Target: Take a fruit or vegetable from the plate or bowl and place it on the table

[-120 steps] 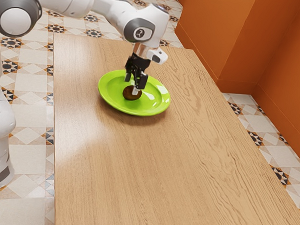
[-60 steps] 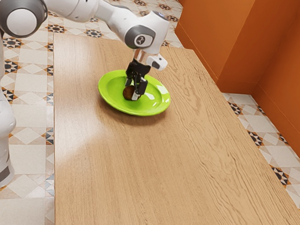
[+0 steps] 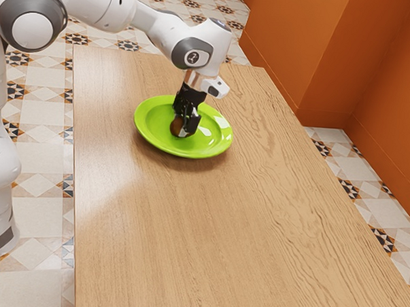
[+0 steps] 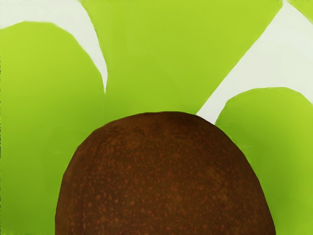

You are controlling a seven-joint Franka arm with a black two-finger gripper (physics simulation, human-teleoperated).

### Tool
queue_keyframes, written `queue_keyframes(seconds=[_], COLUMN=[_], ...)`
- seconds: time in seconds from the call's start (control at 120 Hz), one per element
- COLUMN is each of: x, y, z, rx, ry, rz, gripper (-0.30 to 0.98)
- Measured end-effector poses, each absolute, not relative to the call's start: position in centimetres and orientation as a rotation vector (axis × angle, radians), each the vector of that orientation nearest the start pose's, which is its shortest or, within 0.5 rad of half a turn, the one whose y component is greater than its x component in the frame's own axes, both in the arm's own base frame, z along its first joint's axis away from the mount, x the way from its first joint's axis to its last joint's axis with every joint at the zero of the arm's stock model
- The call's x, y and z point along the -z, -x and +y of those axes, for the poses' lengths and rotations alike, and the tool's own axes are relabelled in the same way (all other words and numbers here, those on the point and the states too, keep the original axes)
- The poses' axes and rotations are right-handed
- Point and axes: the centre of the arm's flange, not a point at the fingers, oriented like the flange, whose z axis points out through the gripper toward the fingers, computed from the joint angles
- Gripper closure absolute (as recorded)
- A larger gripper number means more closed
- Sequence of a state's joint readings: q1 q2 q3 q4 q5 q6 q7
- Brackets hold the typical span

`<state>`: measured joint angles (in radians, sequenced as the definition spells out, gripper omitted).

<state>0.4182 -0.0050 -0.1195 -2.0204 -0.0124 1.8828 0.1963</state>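
Jaws: drawn in part way, stopped wide by the brown fruit (image 3: pixel 177 128), which they seemed to have gripped from two sides. Half a second earlier they stood wider around it; since then the gap had narrowed and the fruit had shifted slightly toward the exterior view's right, with the closing. For the task, that read as the grasp being made: approach done, lift next. Fruit was within the rim of the green plate (image 3: pixel 150 127), no clear rise seen, so the pick was only started and the placing wholly ahead. Plate looked unmoved on the bench (image 3: pixel 188 227); bare wood lay beside it for the set-down. Arm (image 3: pixel 153 19) reached in low over the plate.

Hard to make out: the far finger's contact, mostly behind the fruit and the dark hand parts, so grip firmness was a guess. Fruit's underside was hidden; no telling whether it touched the plate. In the wrist view its lower part was cut off by the edge. Kind of fruit unsure, just brown, rounded, speckled.
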Motion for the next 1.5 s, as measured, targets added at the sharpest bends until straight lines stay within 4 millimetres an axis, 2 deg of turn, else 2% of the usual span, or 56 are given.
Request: queue_keyframes(seconds=[0.117,0.225,0.3,0.358,0.475,0.575,0.658,0.725,0.775,0.842,0.983,1.083,1.342,1.5], x=[-44.9,-47.7,-50.3,-52.4,-54.9,-55.6,-55.4,-55.2,-55.0,-54.8,-54.6,-54.5,-54.6,-56.1], y=[-51.1,-50.4,-50.5,-51.5,-52.8,-52.7,-51.9,-51.1,-50.5,-50.4,-50.4,-50.4,-50.5,-51.0], z=[15.7,15.3,13.5,10.1,0.9,-6.6,-11.9,-15.7,-17.6,-18.3,-18.4,-18.4,-17.9,-17.6], rx=[-0.184,-0.126,-0.075,-0.034,0.015,0.026,0.02,0.015,0.01,0.005,-0.006,-0.01,-0.012,0.035], ry=[3.17,3.157,3.144,3.132,3.105,3.084,3.061,3.041,3.031,3.031,3.051,3.057,3.063,3.07], rz=[-0.174,-0.174,-0.129,-0.035,0.201,0.383,0.517,0.611,0.655,0.663,0.627,0.605,0.551,0.526], gripper=[0.41,0.41,0.42,0.41,0.4,0.4,0.41,0.41,0.4,0.36,0.16,0.08,0.01,0.0])
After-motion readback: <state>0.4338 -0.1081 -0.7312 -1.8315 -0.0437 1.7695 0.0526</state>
